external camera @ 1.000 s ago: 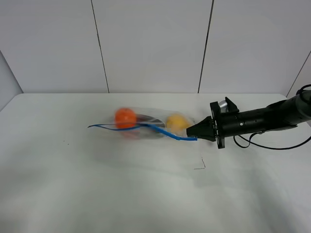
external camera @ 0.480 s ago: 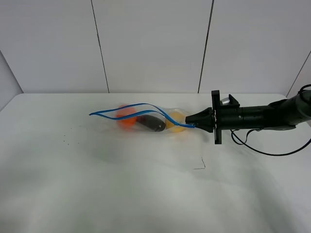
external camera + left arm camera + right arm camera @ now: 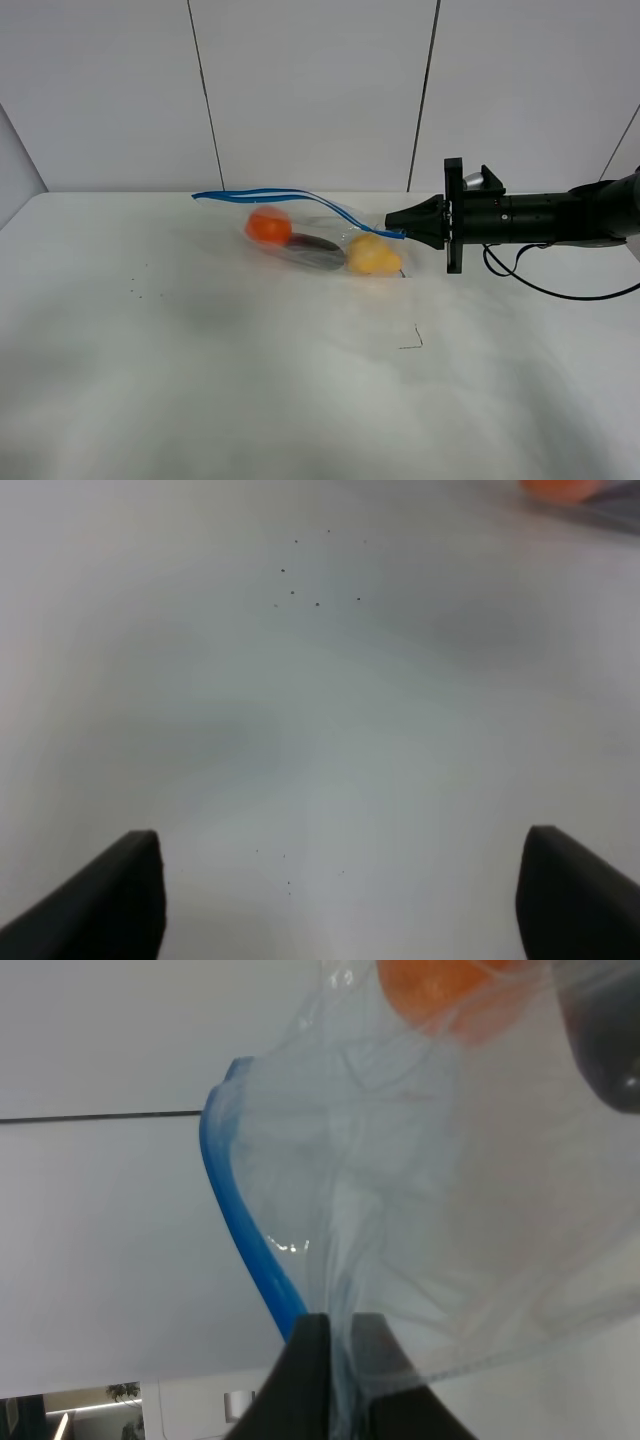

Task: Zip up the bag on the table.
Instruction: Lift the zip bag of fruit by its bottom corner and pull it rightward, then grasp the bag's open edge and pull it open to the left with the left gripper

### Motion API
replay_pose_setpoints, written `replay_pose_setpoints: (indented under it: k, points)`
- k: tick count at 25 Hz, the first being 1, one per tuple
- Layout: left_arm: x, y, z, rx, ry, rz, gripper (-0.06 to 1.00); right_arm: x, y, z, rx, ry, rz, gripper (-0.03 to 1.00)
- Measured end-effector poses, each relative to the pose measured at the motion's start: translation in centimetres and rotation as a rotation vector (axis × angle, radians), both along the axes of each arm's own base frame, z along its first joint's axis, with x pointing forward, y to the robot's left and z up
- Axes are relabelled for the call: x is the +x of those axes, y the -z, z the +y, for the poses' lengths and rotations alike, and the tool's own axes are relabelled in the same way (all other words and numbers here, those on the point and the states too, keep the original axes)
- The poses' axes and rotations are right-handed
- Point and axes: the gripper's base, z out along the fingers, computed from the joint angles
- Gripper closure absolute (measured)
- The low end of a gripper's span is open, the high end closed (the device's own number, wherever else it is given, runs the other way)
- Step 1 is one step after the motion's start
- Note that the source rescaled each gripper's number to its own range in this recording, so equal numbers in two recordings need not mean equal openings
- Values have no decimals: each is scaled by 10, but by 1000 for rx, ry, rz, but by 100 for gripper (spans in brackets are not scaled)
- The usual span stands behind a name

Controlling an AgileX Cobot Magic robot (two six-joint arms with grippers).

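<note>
The clear plastic bag (image 3: pixel 320 240) hangs lifted over the white table (image 3: pixel 200 380), with an orange fruit (image 3: pixel 268 226), a dark purple one (image 3: pixel 312 248) and a yellow one (image 3: pixel 371 255) inside. Its blue zipper strip (image 3: pixel 270 193) runs along the top edge, its two sides apart toward the left. My right gripper (image 3: pixel 392 226) is shut on the strip's right end; the right wrist view shows the strip (image 3: pixel 250 1250) and bag film (image 3: pixel 440 1210) pinched between the fingers. My left gripper (image 3: pixel 340 900) is open over bare table, out of the exterior view.
A small dark thread-like mark (image 3: pixel 412 343) lies on the table in front of the bag. Tiny dark specks (image 3: pixel 305 585) dot the table's left part. A black cable (image 3: pixel 560 292) hangs under the right arm. Grey wall panels stand behind.
My right gripper has risen and drawn back to the right with the zipper end. The bag has lifted and rotated so the strip is now on top and the fruit hangs below.
</note>
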Motion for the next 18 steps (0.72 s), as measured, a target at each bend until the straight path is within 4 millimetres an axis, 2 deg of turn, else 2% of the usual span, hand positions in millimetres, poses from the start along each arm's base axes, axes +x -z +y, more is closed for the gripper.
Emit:
replay_pose_setpoints:
  k: [8,14,18]
  points:
    - [0,0,0,0,0,0,-2,0,0,1,0,-4,1,96]
    - [0,0,0,0,0,0,-2,-6,0,26,-3,-72,-5,96]
    - [0,0,0,0,0,0,-2,-7,0,30,0,-80,-11,96]
